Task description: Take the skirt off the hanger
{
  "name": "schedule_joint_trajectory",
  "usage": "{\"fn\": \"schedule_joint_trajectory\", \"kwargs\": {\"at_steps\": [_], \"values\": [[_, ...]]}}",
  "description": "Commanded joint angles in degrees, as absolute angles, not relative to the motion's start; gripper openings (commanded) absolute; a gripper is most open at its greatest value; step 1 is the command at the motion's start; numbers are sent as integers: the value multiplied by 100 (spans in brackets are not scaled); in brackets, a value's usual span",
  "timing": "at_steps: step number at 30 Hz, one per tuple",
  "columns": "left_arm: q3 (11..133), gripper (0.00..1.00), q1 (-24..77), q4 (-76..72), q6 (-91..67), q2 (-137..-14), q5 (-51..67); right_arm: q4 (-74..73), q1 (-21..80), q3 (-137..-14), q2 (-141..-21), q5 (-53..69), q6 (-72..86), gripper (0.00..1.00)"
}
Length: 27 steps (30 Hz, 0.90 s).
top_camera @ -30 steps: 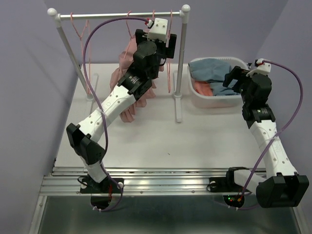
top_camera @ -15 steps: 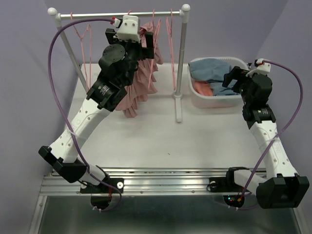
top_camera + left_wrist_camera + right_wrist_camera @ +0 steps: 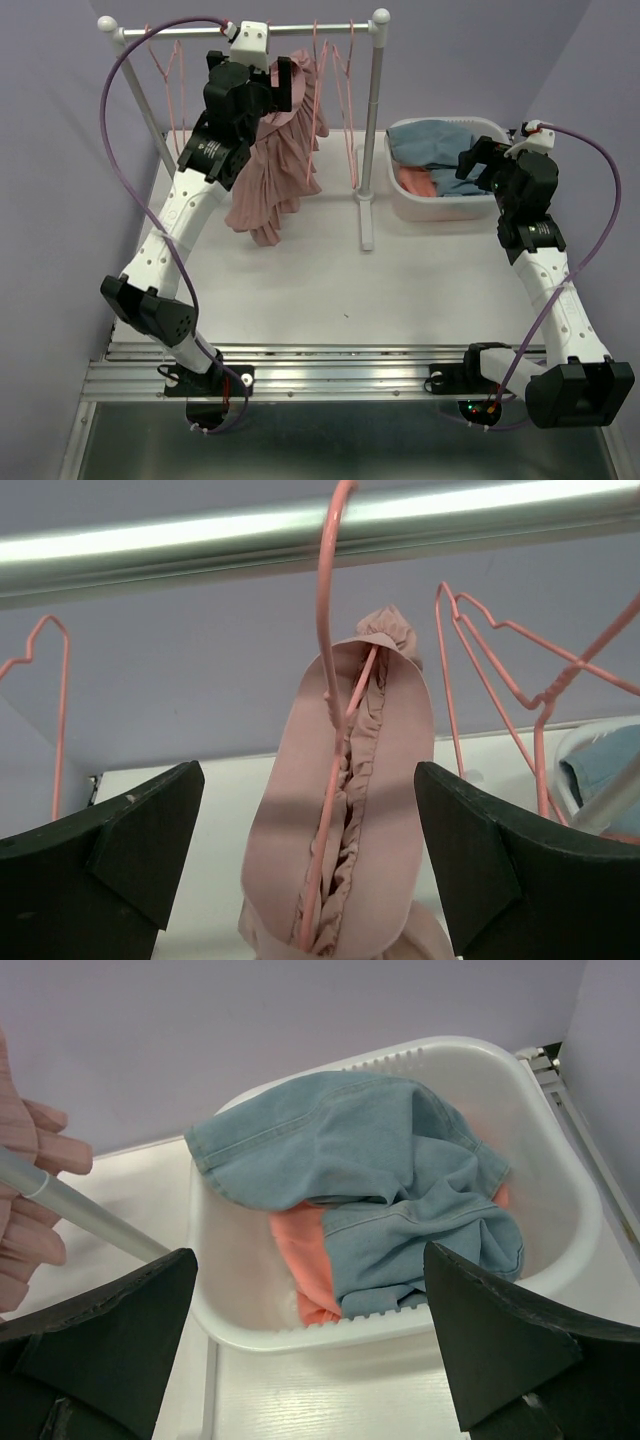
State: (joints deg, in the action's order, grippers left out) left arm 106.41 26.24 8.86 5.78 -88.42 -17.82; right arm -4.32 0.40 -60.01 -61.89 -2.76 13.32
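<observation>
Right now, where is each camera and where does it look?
Top external: above, behind the bases, looking down on the table; left arm, right arm show.
Left wrist: near the rail, facing the skirt on its hanger; left claw open.
Right wrist: over the basket, looking down; right claw open.
Shared: top and left wrist see the skirt.

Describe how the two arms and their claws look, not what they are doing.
The left arm and right arm match: white shells, black joints. A purple cable loops from a white box at each wrist towards the base. The left claw and right claw each have two broad, matt black, wedge-shaped fingers.
</observation>
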Motion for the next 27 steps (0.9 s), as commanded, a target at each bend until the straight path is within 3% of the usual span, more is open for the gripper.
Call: {"fn": "schedule_joint_trajectory", "kwargs": {"at_steps": [1, 5, 11, 18, 19, 27], "values": [[11258, 98, 2444, 1098, 536, -9253, -1521, -255, 9, -6029, -6056, -272, 1275, 100], [11461, 93, 2329, 1178, 440, -9571, -1625, -255, 9, -6021, -5994, -308, 1257, 100], [11215, 71, 2303, 1011, 466, -9607, -1530, -229, 9, -6003, -5959, -378, 1239, 100], [11153, 3, 2312, 853, 413, -9536, -1450, -176, 9, -5968, -5941, -325, 1248, 100], [11145, 0, 2312, 835, 422, -9493, -1441, -176, 9, -5968, -5933, -325, 1239, 100], [11249, 0, 2312, 501, 632, -9185, -1398, -97, 9, -5915, -5871, -325, 1239, 100]]}}
